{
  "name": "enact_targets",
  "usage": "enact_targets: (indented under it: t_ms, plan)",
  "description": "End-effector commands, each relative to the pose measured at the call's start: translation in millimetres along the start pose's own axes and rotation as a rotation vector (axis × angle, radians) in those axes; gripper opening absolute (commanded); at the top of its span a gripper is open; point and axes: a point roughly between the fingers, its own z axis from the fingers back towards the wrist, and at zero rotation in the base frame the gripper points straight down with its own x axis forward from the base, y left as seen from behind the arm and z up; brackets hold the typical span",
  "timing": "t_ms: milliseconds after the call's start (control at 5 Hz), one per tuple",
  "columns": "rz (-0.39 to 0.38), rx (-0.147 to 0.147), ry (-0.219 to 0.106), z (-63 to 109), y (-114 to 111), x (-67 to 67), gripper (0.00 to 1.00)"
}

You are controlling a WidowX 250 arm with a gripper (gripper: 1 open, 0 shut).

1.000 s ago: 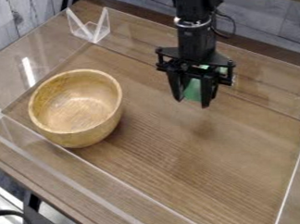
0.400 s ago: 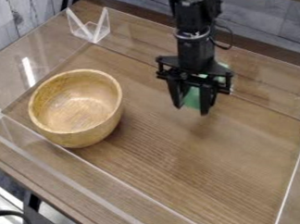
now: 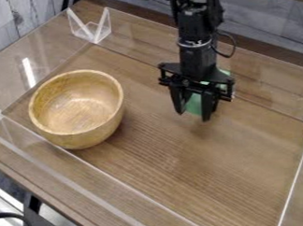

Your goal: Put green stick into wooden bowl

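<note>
At 9 o'clock on the surface, the wooden bowl is seen empty, well apart from the arm. Right of centre, toward 2 o'clock, the gripper points straight down with its fingers closed narrow on the green stick, which is held between them just above the wood. Compared with a second ago, the gripper is seen slightly lower in the frame; the grip is unchanged. Judged: grasp is secured, but the stick is not yet carried toward the bowl at 9 o'clock.
</note>
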Motion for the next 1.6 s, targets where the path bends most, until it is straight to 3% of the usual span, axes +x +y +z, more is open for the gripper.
enact_targets:
  t_ms: [0,200,400,800,1000,1400]
  plan:
    - [0.004,-0.019,-0.072,29.1,0,6.4,0.00]
    - [0.019,-0.038,-0.109,48.8,1,7.9,0.00]
    - [0.040,-0.064,-0.163,80.6,10,9.2,0.00]
    - [0.096,-0.062,-0.236,132.5,69,-0.7,0.00]
    - [0.102,-0.045,-0.221,133.8,108,-14.2,0.00]
    - [0.002,-0.035,-0.199,101.3,39,-11.6,0.00]
